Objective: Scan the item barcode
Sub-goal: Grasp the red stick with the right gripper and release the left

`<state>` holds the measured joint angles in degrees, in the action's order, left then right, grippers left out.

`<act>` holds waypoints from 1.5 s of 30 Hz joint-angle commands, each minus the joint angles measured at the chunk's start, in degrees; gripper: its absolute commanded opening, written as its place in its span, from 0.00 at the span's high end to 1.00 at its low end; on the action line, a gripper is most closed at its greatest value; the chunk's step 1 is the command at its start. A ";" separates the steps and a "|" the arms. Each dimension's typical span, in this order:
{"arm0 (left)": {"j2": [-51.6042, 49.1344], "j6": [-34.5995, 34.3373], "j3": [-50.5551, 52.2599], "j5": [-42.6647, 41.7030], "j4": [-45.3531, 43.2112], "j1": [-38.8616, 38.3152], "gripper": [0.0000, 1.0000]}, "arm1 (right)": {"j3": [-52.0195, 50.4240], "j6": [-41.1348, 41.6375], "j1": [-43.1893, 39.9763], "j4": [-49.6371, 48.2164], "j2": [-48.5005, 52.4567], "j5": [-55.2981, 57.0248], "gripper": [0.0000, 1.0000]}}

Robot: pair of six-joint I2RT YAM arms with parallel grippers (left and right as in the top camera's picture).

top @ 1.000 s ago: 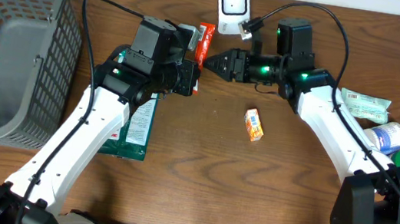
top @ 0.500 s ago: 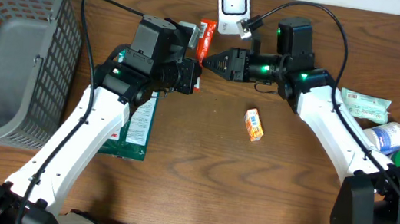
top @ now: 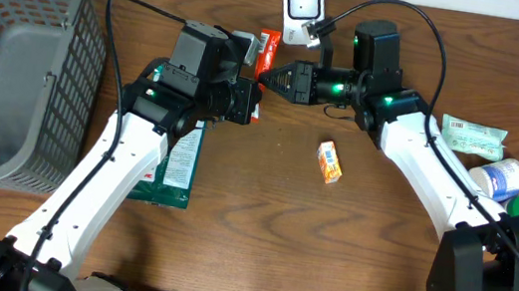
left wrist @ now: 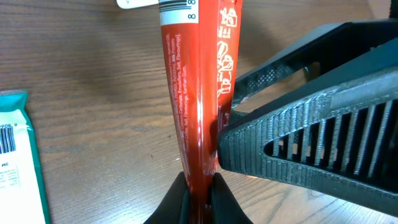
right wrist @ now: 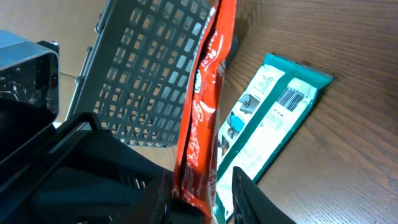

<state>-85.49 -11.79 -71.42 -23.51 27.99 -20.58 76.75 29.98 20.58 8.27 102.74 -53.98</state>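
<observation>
Red packet (top: 266,48), L claw (left wrist: 199,196) clamped on its near end, long axis toward scanner (top: 300,10), sits crosswise betw. parted jaws of R claw (top: 270,78).

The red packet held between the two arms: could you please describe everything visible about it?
The red packet is a glossy, foil-like sachet with white print and a barcode near its far end. The left hand pinches one end, holding it edge-on above the table. The right hand brackets its middle, one finger touching its side. Its free end points toward the scanner.
</observation>
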 commanded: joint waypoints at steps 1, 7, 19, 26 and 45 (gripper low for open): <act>0.44 0.07 -0.83 -0.48 -0.74 -0.02 0.93 | -0.37 -0.24 1.66 -0.20 0.50 0.24 0.70; 0.44 0.07 -0.83 -1.11 -1.14 -0.02 0.93 | -0.37 -0.24 3.39 -0.13 0.50 3.13 0.70; 0.44 0.11 -0.83 -1.40 -1.14 -0.02 0.92 | -0.37 -0.26 3.63 -0.35 0.50 4.33 0.99; 0.44 0.13 -0.83 6.67 -0.11 -0.02 0.46 | -0.37 -4.00 3.54 -0.20 0.50 7.61 0.99; 0.44 -9.57 -0.83 17.99 3.85 11.30 0.37 | 15.30 -26.21 -4.61 40.15 -0.09 25.57 0.99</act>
<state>-85.49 -18.02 -71.40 -6.85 31.22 -12.19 82.67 12.05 17.85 40.86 102.83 -39.38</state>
